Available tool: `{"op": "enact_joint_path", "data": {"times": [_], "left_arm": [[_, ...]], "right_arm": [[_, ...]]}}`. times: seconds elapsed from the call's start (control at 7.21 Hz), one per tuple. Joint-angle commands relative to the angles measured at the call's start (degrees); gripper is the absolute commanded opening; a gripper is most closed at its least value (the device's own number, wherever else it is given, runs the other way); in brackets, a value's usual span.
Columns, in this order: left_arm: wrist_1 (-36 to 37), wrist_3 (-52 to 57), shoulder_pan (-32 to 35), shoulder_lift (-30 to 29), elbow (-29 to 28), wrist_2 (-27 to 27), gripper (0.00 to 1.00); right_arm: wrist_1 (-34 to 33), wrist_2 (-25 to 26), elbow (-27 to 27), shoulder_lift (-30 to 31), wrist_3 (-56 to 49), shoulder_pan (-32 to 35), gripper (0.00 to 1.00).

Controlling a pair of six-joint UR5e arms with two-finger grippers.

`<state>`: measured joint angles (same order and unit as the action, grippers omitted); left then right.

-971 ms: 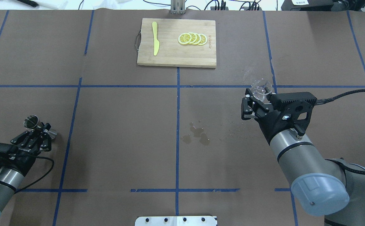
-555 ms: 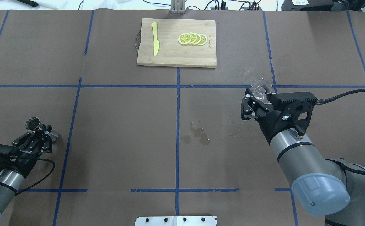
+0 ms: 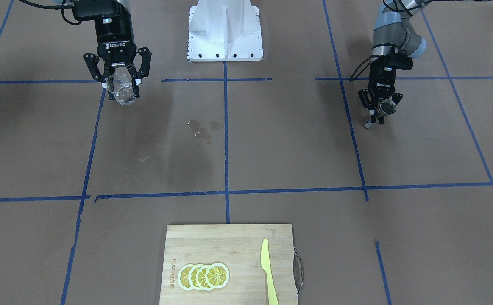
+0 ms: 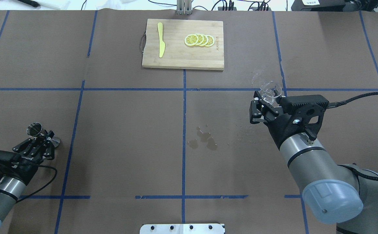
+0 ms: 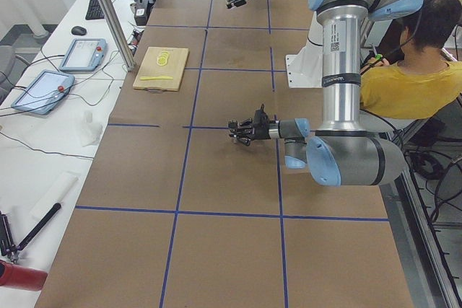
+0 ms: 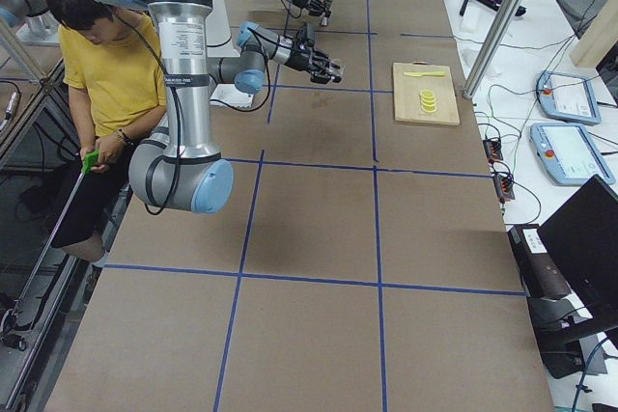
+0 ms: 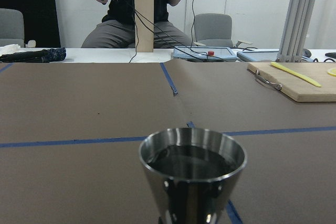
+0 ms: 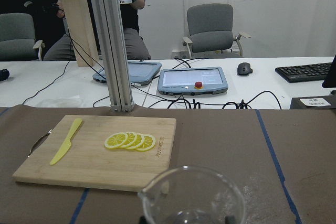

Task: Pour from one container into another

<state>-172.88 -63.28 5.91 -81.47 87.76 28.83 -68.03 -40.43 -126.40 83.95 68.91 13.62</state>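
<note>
Overhead exterior view, contents by size.

1. Counter (image 4: 127,130): brown, gridded with blue tape.
2. Right arm (image 4: 306,156): enters at lower right of the frame and reaches to right of centre.
3. Left arm (image 4: 0,188): enters at lower left and stays low at the left edge.
4. Board (image 4: 175,60): wooden, at top centre, well apart from both arms and blocking nothing.
5. Right gripper (image 4: 266,99): clamped on the cup and raised above the counter, probably so the cup rides level.
6. Left gripper (image 4: 45,136): closed on the waist of the jigger. The grip sits low, which keeps the upper cone's mouth free and upright.
7. Puddle (image 4: 203,138): spilled drops just right of the centre tape line, between the arms and touching neither container.
8. Cup (image 4: 271,88): clear, mouth up, right of centre. The right wrist view shows little or nothing inside, so it looks poured out.
9. Jigger (image 4: 33,129): steel, at far left. The left wrist view shows a dark liquid surface in the top cone. Its base is at or just above the counter, and which cannot be told.
10. Knife (image 4: 160,40): yellow, on the left part of the board.
11. Lemon slices (image 4: 199,40): a fanned row on the right part of the board.

The containers are well apart, which suggests the pour is finished. The wet patch is the only thing lying between them.
</note>
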Motion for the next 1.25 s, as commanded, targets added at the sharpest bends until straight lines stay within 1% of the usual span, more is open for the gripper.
{"op": "enact_joint_path", "data": {"times": [0.0, 0.14, 0.42, 0.56, 0.97, 1.11], "left_arm": [[0.0, 0.0, 0.0, 0.0, 0.0, 0.1, 0.0], [0.1, 0.0, -0.1, 0.0, 0.0, 0.1, 0.0], [0.1, 0.0, -0.2, 0.0, 0.0, 0.1, 0.05], [0.1, 0.1, -0.2, 0.0, 0.0, 0.1, 0.12], [0.1, 0.3, -0.3, 0.0, -0.1, 0.1, 0.55], [0.1, 0.4, -0.3, 0.0, -0.1, 0.1, 0.92]], "right_arm": [[0.0, 0.0, -0.1, 0.0, 0.0, 0.0, 0.0], [0.0, 0.0, -0.2, 0.0, 0.0, -0.1, 0.0], [0.0, 0.0, -0.3, 0.0, 0.0, -0.1, 0.0], [0.0, 0.0, -0.3, 0.0, 0.0, -0.1, 0.0], [0.0, 0.0, -0.7, 0.0, 0.0, -0.1, 0.0], [0.0, 0.0, -0.7, 0.0, 0.0, -0.1, 0.0]]}}
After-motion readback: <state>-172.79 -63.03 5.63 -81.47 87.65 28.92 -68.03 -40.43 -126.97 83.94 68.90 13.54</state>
